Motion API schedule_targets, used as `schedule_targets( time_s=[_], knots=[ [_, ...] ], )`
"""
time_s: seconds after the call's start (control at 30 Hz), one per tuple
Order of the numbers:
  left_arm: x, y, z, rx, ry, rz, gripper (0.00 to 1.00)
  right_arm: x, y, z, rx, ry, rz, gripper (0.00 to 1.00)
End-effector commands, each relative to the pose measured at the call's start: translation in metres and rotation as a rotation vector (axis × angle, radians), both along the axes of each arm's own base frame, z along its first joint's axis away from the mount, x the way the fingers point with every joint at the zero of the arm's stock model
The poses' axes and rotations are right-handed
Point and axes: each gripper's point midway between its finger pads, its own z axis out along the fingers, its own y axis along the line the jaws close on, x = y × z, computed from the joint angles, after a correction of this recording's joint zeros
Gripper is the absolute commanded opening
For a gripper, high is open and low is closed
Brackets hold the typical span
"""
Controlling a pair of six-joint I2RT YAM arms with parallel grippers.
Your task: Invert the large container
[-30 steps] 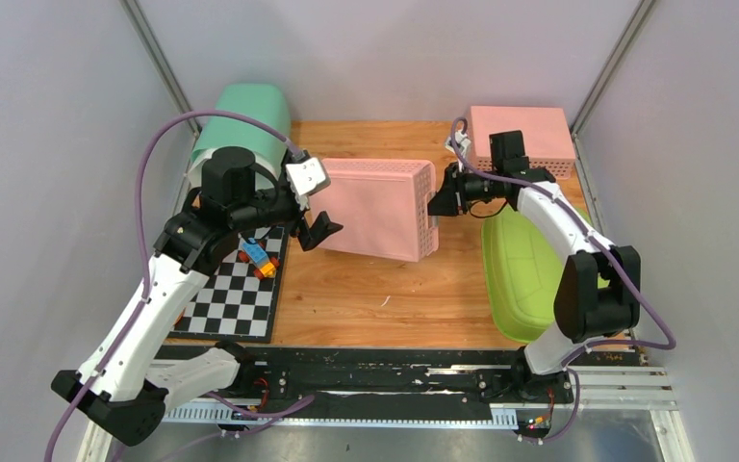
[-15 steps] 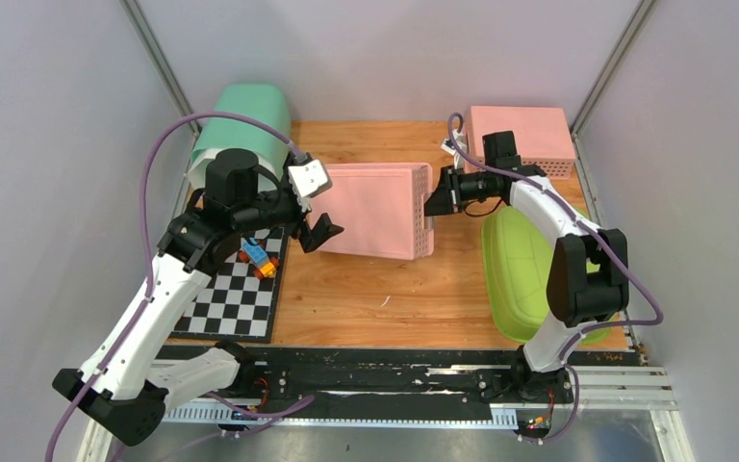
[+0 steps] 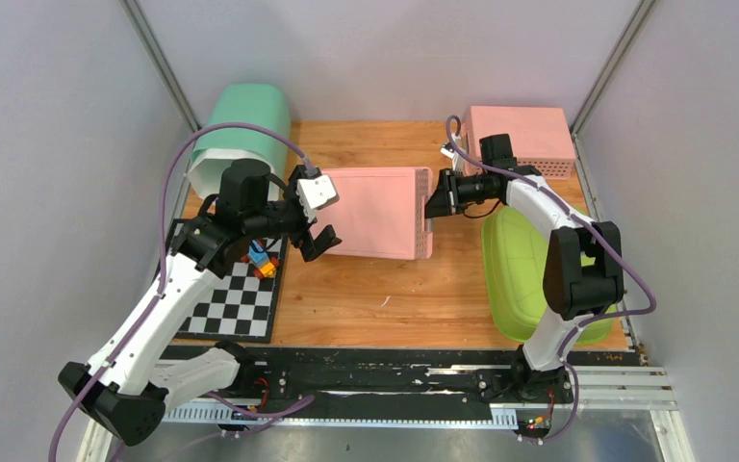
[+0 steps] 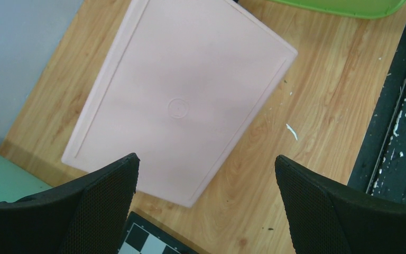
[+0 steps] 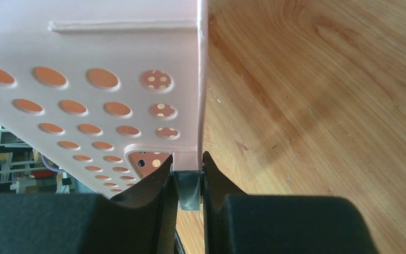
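Right claw (image 5: 187, 174) pinches the 3 o'clock rim of the pink perforated basket (image 3: 370, 210), which is probably light and stiff. Left claw (image 4: 206, 159) is released.

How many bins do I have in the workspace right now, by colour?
Pink: 2, the held pink basket and the back-right pink basket
Mint green: 1, the mint bin
Lime green: 1, the lime tub
Total: 4

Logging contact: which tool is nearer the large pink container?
Right. The right tool is clamped on the rim of the container; the left tool hangs open off its opposite end, apart.
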Motion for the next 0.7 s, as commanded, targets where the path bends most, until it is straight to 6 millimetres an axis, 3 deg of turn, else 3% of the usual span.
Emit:
schedule_targets(
  time_s=[0.0, 0.5, 0.67],
  knots=[
    [-0.002, 0.001, -0.012, 0.014, 0.007, -0.011, 1.00, 0.009, -0.006, -0.008, -0.022, 0.046, -0.044, 0.09],
    [0.001, 0.011, -0.077, 0.099, 0.056, 0.001, 1.00, 0.011, -0.012, -0.031, -0.001, 0.111, -0.035, 0.20],
    [0.001, 0.011, -0.087, 0.096, 0.075, 0.004, 1.00, 0.012, -0.012, -0.037, 0.018, 0.131, -0.025, 0.25]
  ],
)
